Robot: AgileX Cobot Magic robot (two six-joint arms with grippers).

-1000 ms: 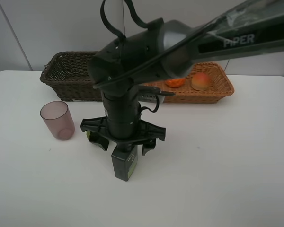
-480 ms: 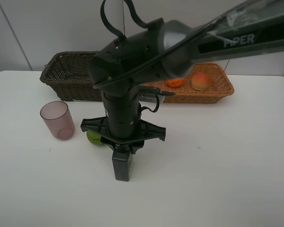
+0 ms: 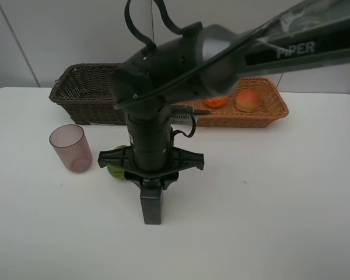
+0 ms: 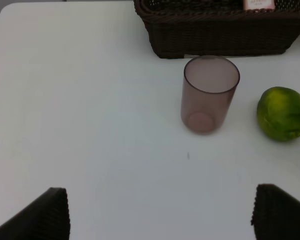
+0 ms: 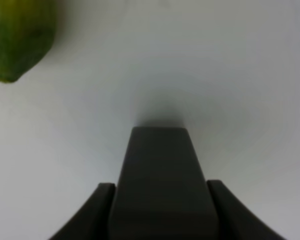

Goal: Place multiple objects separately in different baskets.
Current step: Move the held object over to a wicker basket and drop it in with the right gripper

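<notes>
Spread a second ago, the right tool (image 3: 152, 185) is now pinched on the dark box, best lifted straight, clear of the fruit (image 3: 114, 171).

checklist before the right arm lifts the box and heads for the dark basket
1. right gripper shut on box: ok
2. green fruit apart from box: ok
3. cup upright, off to the side: ok
4. room in dark basket: cannot tell, the arm hides part of it
5. left gripper open, away from box: ok
</notes>
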